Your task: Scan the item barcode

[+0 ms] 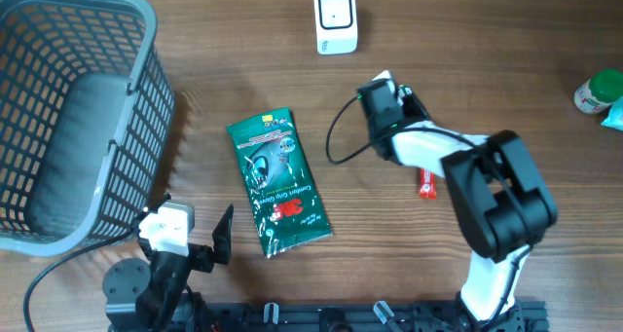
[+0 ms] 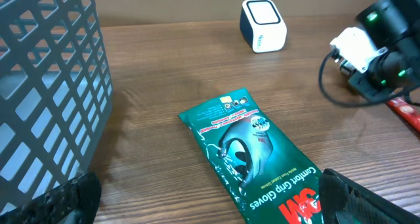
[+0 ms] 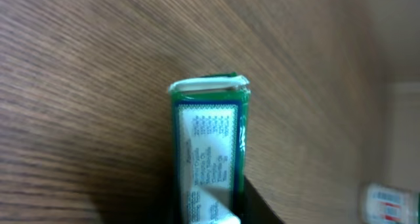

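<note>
Your right pincer point(image 1: 384, 87) sits just right of the middle of the overhead frame, and from the wrist view you can judge it to be clenched on the small green box point(image 3: 210, 145). The box rises from the bottom edge of that picture with its white printed label facing the camera and its pale end cap on top. The fingers themselves barely show there, so treat the grip as likely, not certain. That puts the pick-up behind you. The white scanner point(image 1: 336, 18) stands at the top centre of the overhead frame, above and a little left of the pincer, near it but clearly apart, and nothing shows the box presented to its face. So the scan itself looks undone. You have yet to bring the box across and turn whichever side carries the barcode toward the scanner's window; the label print is too blurred to tell whether a barcode is on it. Your left pincer point(image 2: 210, 198) is released, spread wide at the lower left and grasping nothing, with the green glove packet point(image 1: 279, 181) lying flat on the table point(image 1: 487, 40) in front of it, centre frame.
</note>
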Robot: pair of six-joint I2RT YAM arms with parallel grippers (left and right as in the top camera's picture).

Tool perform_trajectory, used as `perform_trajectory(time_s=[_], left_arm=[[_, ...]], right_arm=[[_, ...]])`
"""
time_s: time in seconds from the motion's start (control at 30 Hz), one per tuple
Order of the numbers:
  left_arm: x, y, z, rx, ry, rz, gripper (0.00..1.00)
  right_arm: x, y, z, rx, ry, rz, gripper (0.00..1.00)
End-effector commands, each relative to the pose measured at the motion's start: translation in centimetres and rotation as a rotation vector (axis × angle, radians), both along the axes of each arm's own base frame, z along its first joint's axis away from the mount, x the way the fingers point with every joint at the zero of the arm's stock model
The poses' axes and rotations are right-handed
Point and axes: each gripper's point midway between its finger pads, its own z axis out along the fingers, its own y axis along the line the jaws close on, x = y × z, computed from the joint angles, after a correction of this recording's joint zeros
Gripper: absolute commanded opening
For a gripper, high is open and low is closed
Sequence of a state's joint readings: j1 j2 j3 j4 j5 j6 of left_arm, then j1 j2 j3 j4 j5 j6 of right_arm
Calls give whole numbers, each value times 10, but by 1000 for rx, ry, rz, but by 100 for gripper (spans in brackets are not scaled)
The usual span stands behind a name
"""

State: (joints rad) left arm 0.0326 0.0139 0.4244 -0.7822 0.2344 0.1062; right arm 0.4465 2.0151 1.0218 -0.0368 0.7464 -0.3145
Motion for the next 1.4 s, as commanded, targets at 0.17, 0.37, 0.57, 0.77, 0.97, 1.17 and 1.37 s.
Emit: perform_trajectory(time_s=[0.17, 0.37, 0.57, 0.77, 0.97, 1.17, 1.37], left_arm=[[0, -3, -1, -14, 0, -12, 100], [0, -3, -1, -14, 0, -12, 100], [0, -3, -1, -14, 0, -12, 100], [0, -3, -1, -14, 0, -12, 100], [0, -3, -1, -14, 0, -12, 100], [0, -3, -1, -13, 0, -12, 100], [0, -3, -1, -14, 0, -12, 100]], right_arm=[[-29, 69, 11, -184, -45, 150, 99], [-52, 111, 6, -117, -56, 218, 100], [-57, 101, -20, 125, 13, 83, 100], [-34, 86, 0, 433, 145, -112, 100], [-9, 67, 38, 518, 131, -170, 100], [-7, 64, 37, 455, 175, -72, 100], [-3, 22, 30, 568, 99, -345, 100]])
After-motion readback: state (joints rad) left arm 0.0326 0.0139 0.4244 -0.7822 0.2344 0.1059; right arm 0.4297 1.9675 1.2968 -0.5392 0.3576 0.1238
